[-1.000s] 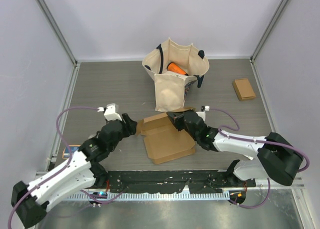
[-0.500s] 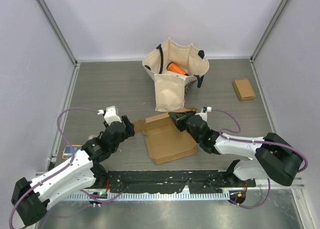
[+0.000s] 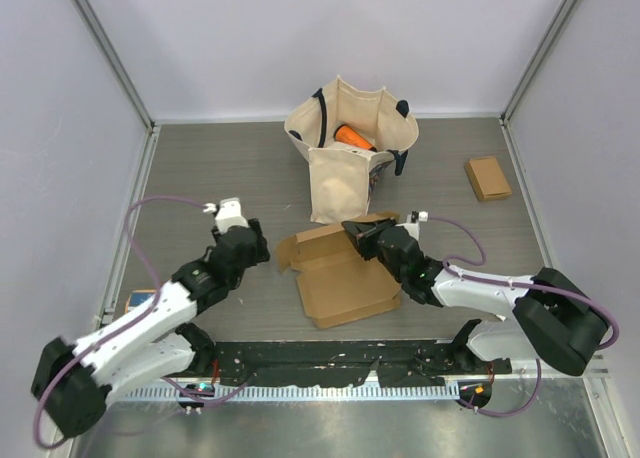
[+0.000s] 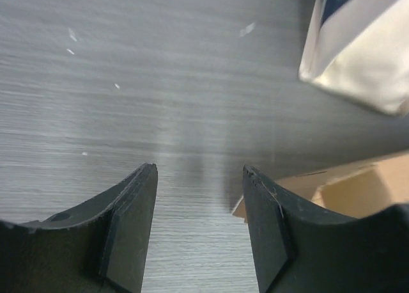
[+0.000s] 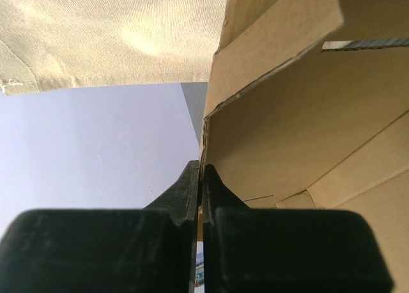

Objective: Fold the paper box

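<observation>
1. Right gripper was clenched on a thin raised edge of the paper box; cardboard sat pinched between both fingers.
2. Top view: right gripper held the box's far-right flap, lifted off the tabletop.
3. Left gripper was released, jaws apart, only bare tabletop between them.
4. Left gripper sat just beside the box's left corner, not touching it.
5. Paper box lay mostly flat and unfolded mid-tabletop, nearer the near edge, between the two arms.
6. Tote bag stood just beyond the box toward the far edge, an orange item inside it.
7. Small cardboard box lay near the right edge, well apart from everything else.
</observation>
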Action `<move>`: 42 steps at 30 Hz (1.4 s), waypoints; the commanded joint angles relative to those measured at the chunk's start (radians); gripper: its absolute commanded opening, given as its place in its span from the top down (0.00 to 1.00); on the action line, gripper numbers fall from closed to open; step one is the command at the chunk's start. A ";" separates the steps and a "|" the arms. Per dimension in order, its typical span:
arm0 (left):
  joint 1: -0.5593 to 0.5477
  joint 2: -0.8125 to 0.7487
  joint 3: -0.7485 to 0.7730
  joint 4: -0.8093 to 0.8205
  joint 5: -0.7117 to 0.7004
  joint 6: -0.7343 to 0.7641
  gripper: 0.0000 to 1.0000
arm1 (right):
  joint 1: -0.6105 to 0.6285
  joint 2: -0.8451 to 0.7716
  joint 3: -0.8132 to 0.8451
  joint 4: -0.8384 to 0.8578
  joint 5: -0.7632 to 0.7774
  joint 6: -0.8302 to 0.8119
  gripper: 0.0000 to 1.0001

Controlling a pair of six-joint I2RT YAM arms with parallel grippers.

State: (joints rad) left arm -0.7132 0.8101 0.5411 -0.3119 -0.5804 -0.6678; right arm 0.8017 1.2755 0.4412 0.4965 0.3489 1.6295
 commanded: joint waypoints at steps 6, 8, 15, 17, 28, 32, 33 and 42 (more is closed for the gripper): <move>0.057 0.302 0.024 0.315 0.554 0.057 0.54 | 0.004 0.018 -0.048 0.047 -0.004 -0.027 0.99; 0.057 0.267 0.002 0.422 0.617 0.039 0.55 | 0.008 0.012 -0.088 0.063 0.012 -0.013 0.99; 0.034 0.386 -0.009 0.579 0.823 0.000 0.57 | 0.031 0.013 -0.134 0.096 0.042 0.012 0.99; 0.018 0.420 -0.021 0.629 0.835 -0.003 0.60 | 0.034 0.012 -0.142 0.102 0.045 0.010 0.99; -0.005 0.138 -0.096 0.487 0.640 0.070 0.41 | 0.028 -0.073 -0.099 0.086 0.082 -0.085 0.99; -0.005 0.091 -0.124 0.485 0.613 0.059 0.39 | 0.019 -0.012 -0.055 0.186 0.047 -0.079 0.99; -0.005 0.080 -0.130 0.482 0.556 0.068 0.39 | 0.016 0.019 -0.035 0.210 0.039 -0.091 0.99; -0.003 -0.060 -0.200 0.491 0.324 0.145 0.52 | -0.036 0.168 -0.064 0.510 -0.054 -0.132 0.99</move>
State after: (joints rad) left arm -0.7136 0.7971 0.3912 0.1402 -0.1234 -0.5598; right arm 0.7856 1.4002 0.3889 0.8043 0.3401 1.5417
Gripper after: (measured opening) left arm 0.489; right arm 0.060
